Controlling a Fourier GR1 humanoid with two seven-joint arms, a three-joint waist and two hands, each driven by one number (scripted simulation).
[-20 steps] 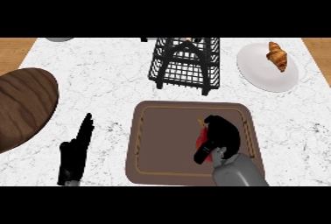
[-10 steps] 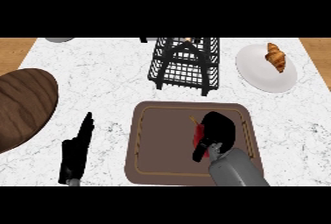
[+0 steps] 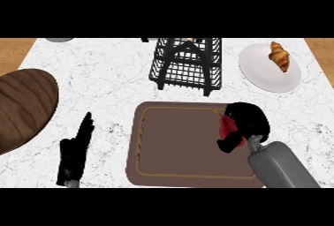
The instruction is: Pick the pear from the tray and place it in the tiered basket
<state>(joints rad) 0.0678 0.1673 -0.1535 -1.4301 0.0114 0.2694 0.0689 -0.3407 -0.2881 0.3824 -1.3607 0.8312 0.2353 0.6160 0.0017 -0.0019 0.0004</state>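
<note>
On your counter, the brown tray (image 3: 176, 145) was empty, the red pear (image 3: 228, 126) lifted above it, near its right edge. The black tiered basket (image 3: 187, 66) stood beyond the tray; something small showed at its top, but you could not tell what. A croissant (image 3: 280, 55) lay on the white plate (image 3: 264, 73) to the right. Your right hand (image 3: 246, 121) was curled round the pear, hiding most of it, over the tray. Your left hand (image 3: 77, 152) rested left of the tray, fingers straight.
</note>
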